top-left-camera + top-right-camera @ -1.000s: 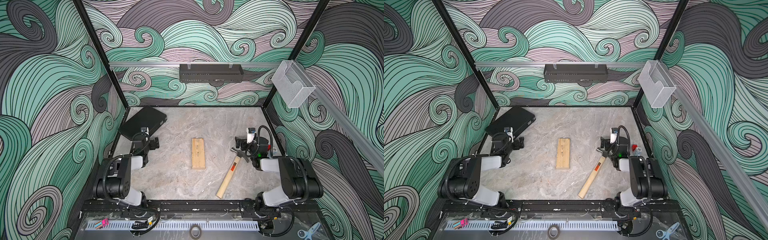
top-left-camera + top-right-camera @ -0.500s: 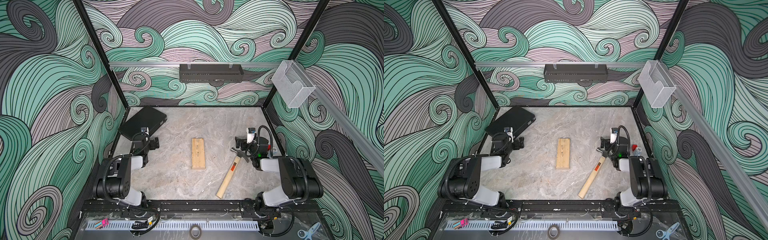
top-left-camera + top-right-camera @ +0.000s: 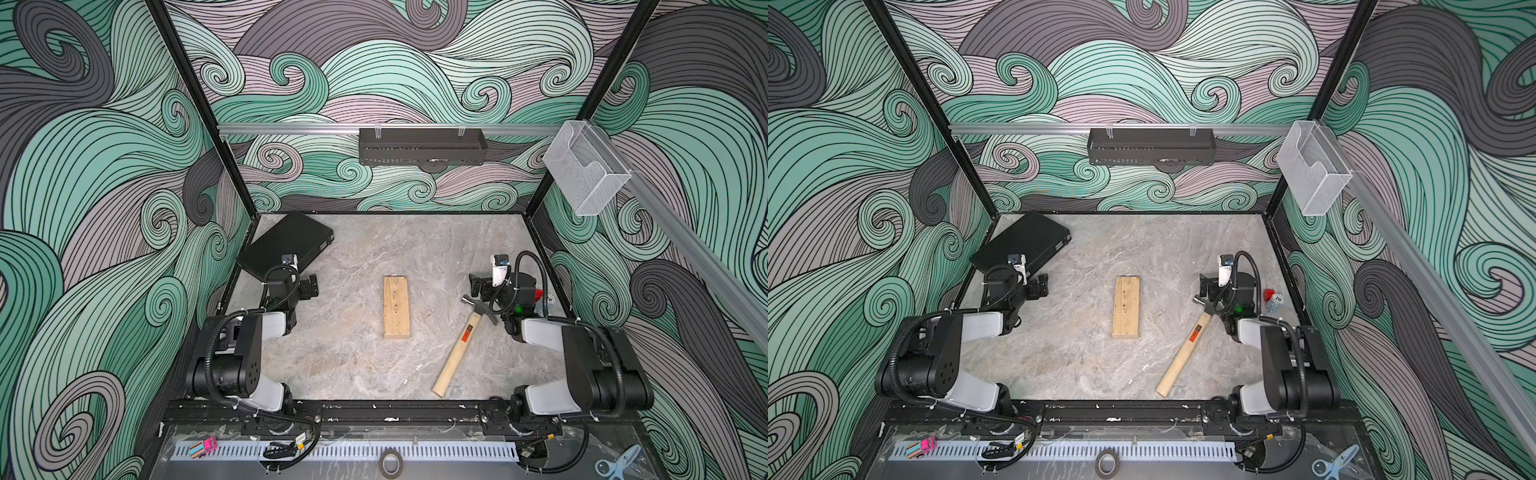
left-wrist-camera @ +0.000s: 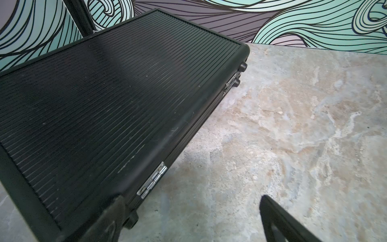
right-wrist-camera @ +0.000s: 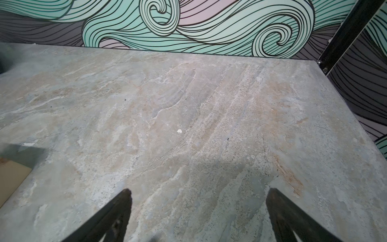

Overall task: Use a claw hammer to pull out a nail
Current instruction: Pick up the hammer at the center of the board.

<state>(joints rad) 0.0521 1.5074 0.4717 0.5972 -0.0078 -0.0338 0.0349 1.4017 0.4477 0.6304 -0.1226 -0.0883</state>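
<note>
**Idle: both end effectors wide and empty, hammer not picked up**

Right end effector (image 5: 196, 194): jaws spread wide, only bare tabletop (image 5: 188, 104) between the fingers. It sits low, parked in front of its arm. Left end effector (image 4: 194, 218): also spread wide and empty, parked just beside a closed black case (image 4: 104, 104) at the far left corner.

Claw hammer (image 3: 457, 349): lies flat on the tabletop, on the right side. The steel head is just beside the right end effector, but I can't tell if they touch. The handle runs diagonally back toward the near rail and the orange label faces up. It is near the wood block (image 3: 397, 307) but clear of it.

The block lies flat mid-tabletop, long axis pointing at the far wall. There are a few dark marks on its top face. The nail is presumably one of them, but it's too small to pin down.

Change vs the earlier frames: none that I can see. Both arms, the hammer, the block and the case are in the same places in both top views, and the jaws are just as wide.

My read for the task: nothing is started yet, this is the pre-grasp rest pose. The right arm is the obvious one for the hammer, and the mid-handle looks easiest to reach. The block looks unclamped, so the left arm probably has to pin it during the pry, or it may lift with the nail.
</note>
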